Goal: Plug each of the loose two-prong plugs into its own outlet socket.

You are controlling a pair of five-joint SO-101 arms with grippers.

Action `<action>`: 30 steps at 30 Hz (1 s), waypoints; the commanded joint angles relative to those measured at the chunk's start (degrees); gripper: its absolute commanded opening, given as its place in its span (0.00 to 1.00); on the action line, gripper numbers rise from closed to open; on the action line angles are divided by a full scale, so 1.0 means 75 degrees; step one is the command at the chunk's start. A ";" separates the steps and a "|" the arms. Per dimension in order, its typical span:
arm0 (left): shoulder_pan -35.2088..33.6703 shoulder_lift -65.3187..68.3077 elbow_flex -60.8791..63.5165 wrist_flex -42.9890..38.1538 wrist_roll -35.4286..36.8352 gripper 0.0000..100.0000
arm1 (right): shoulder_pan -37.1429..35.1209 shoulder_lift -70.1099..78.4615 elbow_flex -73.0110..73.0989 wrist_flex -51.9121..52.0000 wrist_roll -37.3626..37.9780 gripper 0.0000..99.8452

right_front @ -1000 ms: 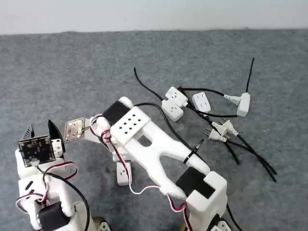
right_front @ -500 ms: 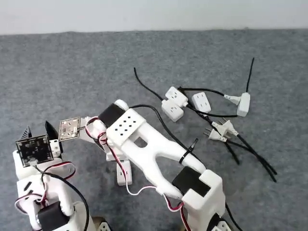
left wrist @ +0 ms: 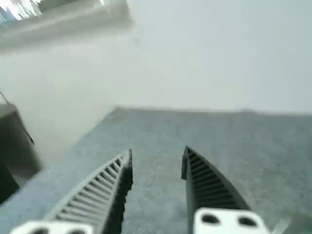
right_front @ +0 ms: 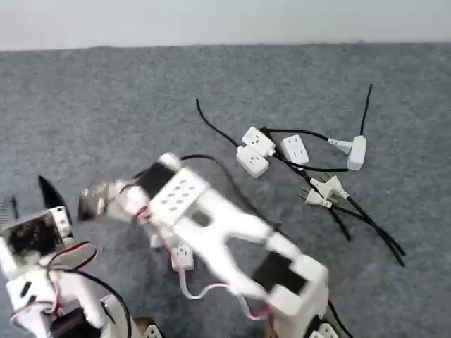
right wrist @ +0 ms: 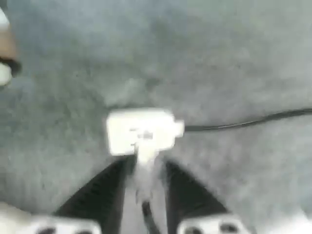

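Note:
In the right wrist view a white plug (right wrist: 145, 158) with a black cord sits between the fingers of my right gripper (right wrist: 147, 165), which is shut on it. The plug's tip meets a white socket block (right wrist: 140, 131) on the grey carpet, and a black cord leaves that block sideways. The high view has a white socket block (right_front: 182, 257) lying under the right arm (right_front: 211, 218). Two loose two-prong plugs (right_front: 320, 191) lie at the right on black cords. My left gripper (left wrist: 157, 155) is raised at the lower left, open, with nothing between its fingers.
A cluster of white socket blocks (right_front: 254, 151) and another block (right_front: 294, 148) lie at centre right, beside a white adapter (right_front: 356, 152) on a cord. Black cords (right_front: 373, 236) trail toward the lower right. A pale wall (right_front: 225, 21) borders the carpet at the back.
The right arm has moved slightly to the left. The left arm has shifted left toward the picture's edge.

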 commanded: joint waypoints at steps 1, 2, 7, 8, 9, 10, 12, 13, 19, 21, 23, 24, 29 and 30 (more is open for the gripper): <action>-0.0293 0.0047 -0.0428 -0.0117 0.0059 0.17 | -0.0088 -0.0264 -0.0141 0.0111 -0.0059 0.01; -0.0363 0.0047 -0.0428 -0.0117 0.0059 0.17 | -0.0076 -0.0264 -0.0141 0.0111 -0.0059 0.01; -0.0574 0.0047 -0.0428 -0.0129 0.0059 0.17 | -0.0076 -0.0252 -0.0117 0.0111 -0.0059 0.01; -0.0574 0.0047 -0.0428 -0.0129 0.0047 0.17 | -0.0088 -0.0252 -0.0117 0.0111 -0.0070 0.01; -0.0574 0.0047 -0.0451 -0.0129 0.0047 0.17 | -0.0100 -0.0252 -0.0117 0.0111 -0.0164 0.01; -0.0574 0.0047 -0.0463 -0.0129 0.0047 0.17 | -0.0111 -0.0252 -0.0117 0.0111 -0.0246 0.01; -0.0574 0.0047 -0.0463 -0.0141 0.0047 0.17 | -0.0111 -0.0252 -0.0105 0.0123 -0.0328 0.01; -0.0574 0.0047 -0.0475 -0.0141 0.0047 0.17 | -0.0111 -0.0252 -0.0094 0.0147 -0.0328 0.01; -0.0574 0.0047 -0.0463 -0.0281 0.0047 0.17 | -0.0135 -0.0252 -0.0094 0.0182 -0.0328 0.01; -0.0574 0.0047 -0.0463 -0.0293 0.0047 0.17 | -0.0135 -0.0252 -0.0094 0.0193 -0.0328 0.01; -0.0574 0.0047 -0.0451 -0.0293 0.0047 0.17 | -0.0123 -0.0252 -0.0023 0.0205 -0.0328 0.01; -0.0574 0.0047 -0.0440 -0.0293 0.0047 0.17 | -0.0123 -0.0252 0.0070 0.0205 -0.0305 0.01; -0.0574 0.0047 -0.0428 -0.0293 0.0047 0.17 | -0.0158 -0.0264 0.0563 -0.0053 -0.0316 0.01; -0.0574 0.0047 -0.0428 -0.0293 0.0047 0.17 | -0.0135 -0.0264 0.0610 -0.0100 -0.0316 0.01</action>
